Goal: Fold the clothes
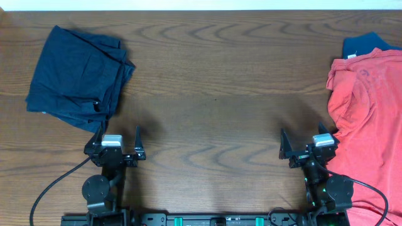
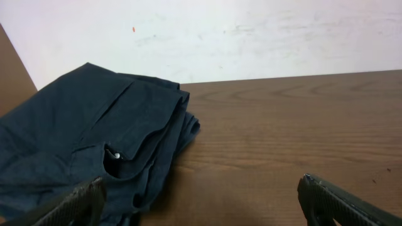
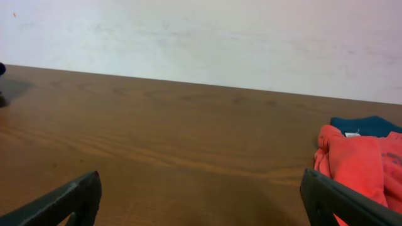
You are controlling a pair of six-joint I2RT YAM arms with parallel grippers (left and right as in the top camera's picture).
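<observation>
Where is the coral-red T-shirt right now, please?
Overhead, the coral-red T-shirt lies at the right edge of the table, beside the right gripper, a blue garment showing beyond its far end.

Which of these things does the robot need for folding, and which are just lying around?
For folding: dark navy garment, coral-red T-shirt, blue garment peeking out behind it.
Just there: wooden table.
</observation>
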